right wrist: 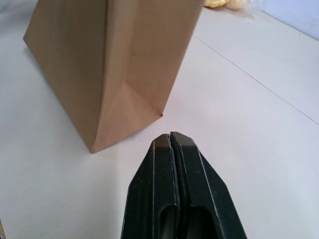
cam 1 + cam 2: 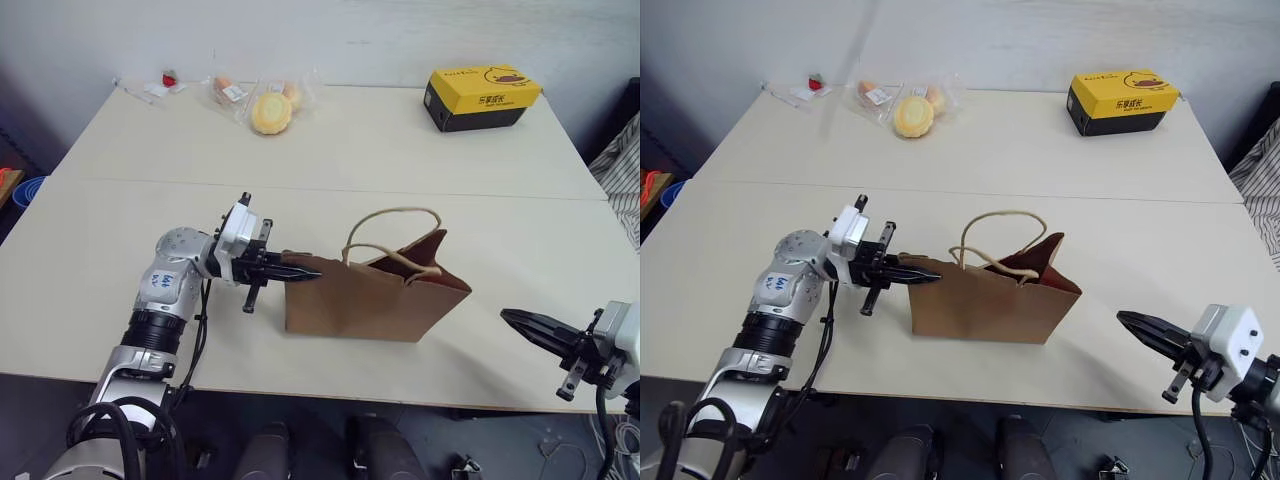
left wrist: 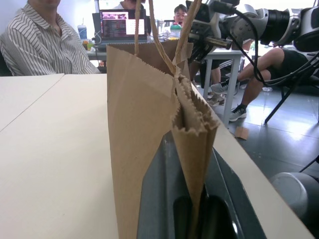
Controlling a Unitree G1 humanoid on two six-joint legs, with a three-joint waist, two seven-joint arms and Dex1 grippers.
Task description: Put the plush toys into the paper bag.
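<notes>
Your left gripper (image 2: pixel 312 270) pinches the thin, floppy rim of the brown kraft paper bag (image 2: pixel 365 300) standing mid-table; keep hold there. Right gripper (image 2: pixel 1127 321) pressed together, empty. Soft light red plush toy (image 2: pixel 169 78) sits far-left; squeeze its body.

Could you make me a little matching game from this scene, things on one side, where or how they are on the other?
Things:
1. brown kraft paper bag
2. yellow-and-black cardboard box
3. round yellow bun in clear wrap
4. right tool

Places or states:
A. far right corner of the table
B. shut, holding nothing
C. rim pinched by the left tool
D. far edge, left of centre

Pairs: 1-C, 2-A, 3-D, 4-B
</notes>
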